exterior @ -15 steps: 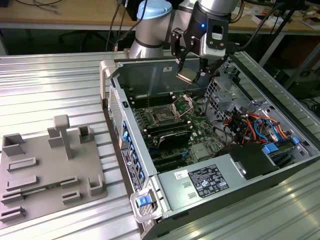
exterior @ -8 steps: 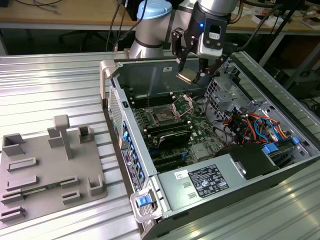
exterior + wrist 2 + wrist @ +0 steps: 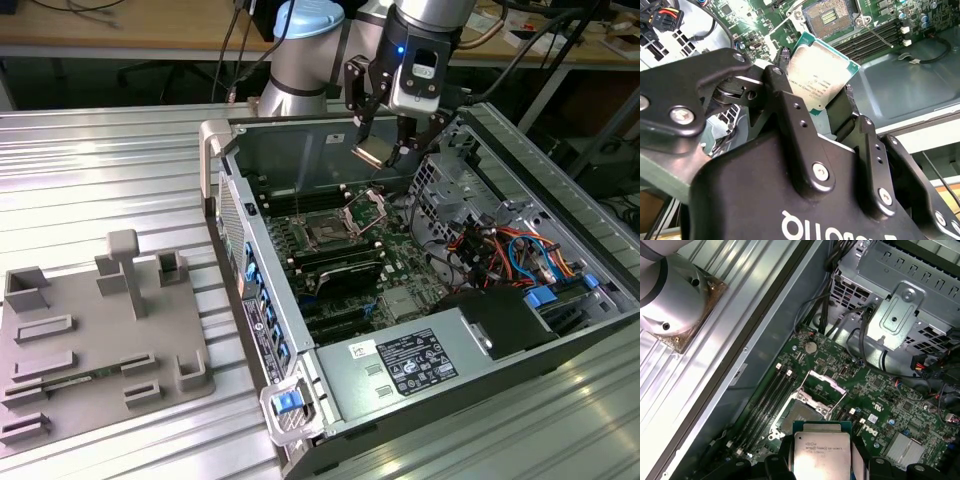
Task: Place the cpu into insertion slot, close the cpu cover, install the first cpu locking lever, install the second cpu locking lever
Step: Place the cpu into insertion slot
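Observation:
My gripper [image 3: 379,152] is shut on the cpu [image 3: 370,155], a flat square chip with a silvery top, and holds it tilted in the air above the green motherboard [image 3: 400,262]. Below it and toward the exterior view's left lies the insertion slot [image 3: 325,231], open and dark. The cpu cover [image 3: 367,209] stands raised at the slot's far side. In the first wrist view the cpu [image 3: 822,454] sits between the fingers, just short of the insertion slot [image 3: 801,418], with the cpu cover [image 3: 825,388] hinged up behind. In the second wrist view the cpu [image 3: 821,75] hangs clear of the insertion slot [image 3: 832,15].
The open computer case [image 3: 262,300] lies on a ribbed metal table. A drive cage [image 3: 455,175] and coloured cables [image 3: 500,250] crowd the exterior view's right. Black memory slots [image 3: 335,268] run beside the socket. A grey fixture tray [image 3: 100,330] rests at the exterior view's left.

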Controlling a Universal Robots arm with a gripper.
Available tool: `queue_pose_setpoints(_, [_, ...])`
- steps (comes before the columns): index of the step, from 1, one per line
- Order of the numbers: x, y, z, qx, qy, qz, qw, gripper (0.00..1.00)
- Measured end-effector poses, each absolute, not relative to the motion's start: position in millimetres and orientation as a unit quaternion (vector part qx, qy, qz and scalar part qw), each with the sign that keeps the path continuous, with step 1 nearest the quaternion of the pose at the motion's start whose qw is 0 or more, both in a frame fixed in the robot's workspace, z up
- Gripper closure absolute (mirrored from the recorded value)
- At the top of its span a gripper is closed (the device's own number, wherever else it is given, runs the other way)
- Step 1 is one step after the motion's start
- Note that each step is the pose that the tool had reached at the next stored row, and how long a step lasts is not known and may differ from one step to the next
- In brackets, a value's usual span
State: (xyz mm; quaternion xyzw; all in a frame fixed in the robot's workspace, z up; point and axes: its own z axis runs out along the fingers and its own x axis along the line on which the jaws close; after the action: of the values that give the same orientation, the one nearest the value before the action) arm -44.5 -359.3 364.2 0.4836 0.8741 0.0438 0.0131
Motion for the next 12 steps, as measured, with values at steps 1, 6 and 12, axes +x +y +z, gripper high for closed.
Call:
queue_pose_setpoints(1, [-44.5,-359.3,364.2,0.484,0.874,0.044,0.013,0.45])
queue_pose_setpoints(6, [-44.5,-359.3,364.1,0.484,0.874,0.044,0.013,0.45])
queue_pose_setpoints(12, [-44.5,-359.3,364.1,0.484,0.874,0.044,0.013,0.45])
